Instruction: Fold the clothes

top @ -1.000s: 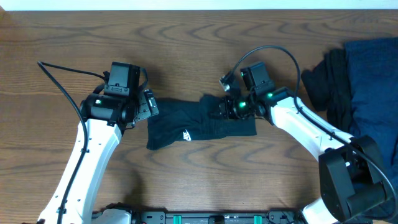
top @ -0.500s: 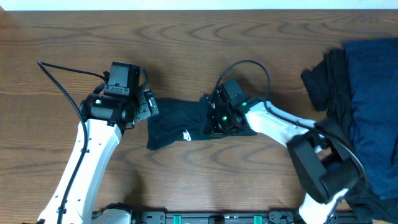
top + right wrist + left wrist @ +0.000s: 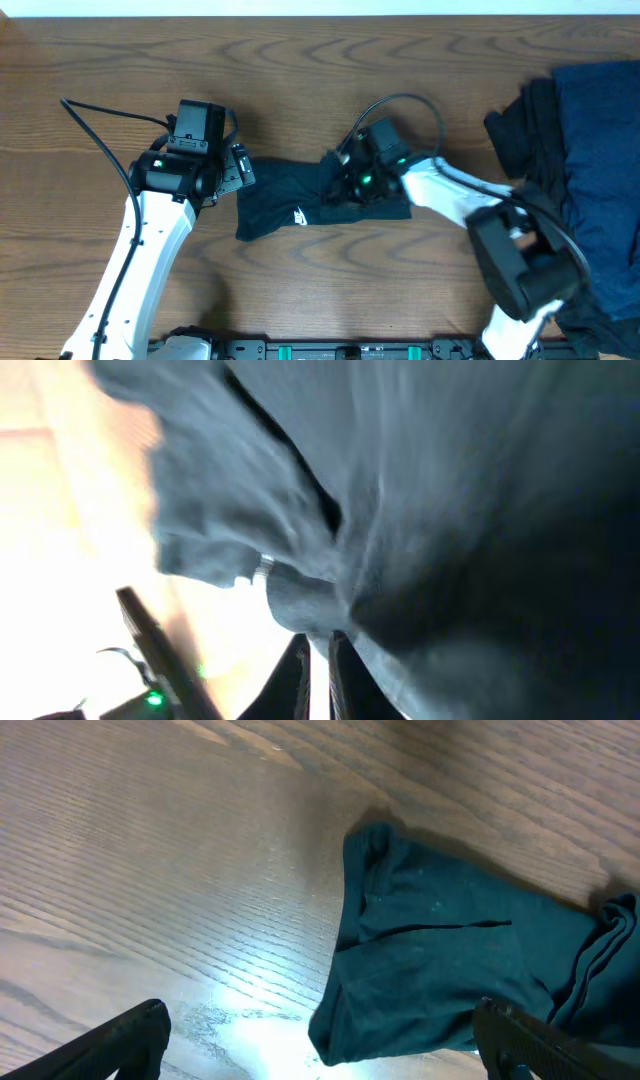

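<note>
Moving over the bunched shirt (image 3: 285, 200) with the nearly closed right gripper (image 3: 350, 188); holding the left gripper (image 3: 245, 170) wide open just beside its left edge, above the table (image 3: 100, 60)

I held the left arm (image 3: 140, 250) stretched forward from its base. The left gripper (image 3: 243, 170) faced inward with its jaws spread as wide as they go, one finger (image 3: 128, 1035) at each lower corner of its wrist view. The right arm (image 3: 450, 192) reached across toward it, and the right gripper (image 3: 350, 186) had its jaws pressed almost together.
</note>
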Robot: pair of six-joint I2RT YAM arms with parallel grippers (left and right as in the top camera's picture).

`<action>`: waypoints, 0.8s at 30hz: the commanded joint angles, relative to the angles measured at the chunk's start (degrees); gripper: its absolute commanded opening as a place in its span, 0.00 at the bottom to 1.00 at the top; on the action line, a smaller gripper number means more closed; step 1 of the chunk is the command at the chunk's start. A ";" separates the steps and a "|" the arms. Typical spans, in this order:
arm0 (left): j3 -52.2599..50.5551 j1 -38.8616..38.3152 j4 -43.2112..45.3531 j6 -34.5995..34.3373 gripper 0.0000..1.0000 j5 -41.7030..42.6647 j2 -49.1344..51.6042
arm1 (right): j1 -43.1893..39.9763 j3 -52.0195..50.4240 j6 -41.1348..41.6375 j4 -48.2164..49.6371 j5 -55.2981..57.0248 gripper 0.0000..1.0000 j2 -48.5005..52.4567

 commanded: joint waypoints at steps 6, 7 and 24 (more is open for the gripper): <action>0.15 -0.09 -0.20 -0.31 0.98 -0.92 0.24 | -5.86 0.55 -2.62 1.46 7.61 0.01 -9.68; 0.15 -0.09 -0.20 -0.31 0.98 -0.92 0.24 | -5.86 0.55 -2.64 1.84 7.96 0.01 -9.18; 0.15 -0.09 -0.20 -0.31 0.98 -0.92 0.24 | -2.93 0.55 -3.54 12.85 11.74 0.04 4.37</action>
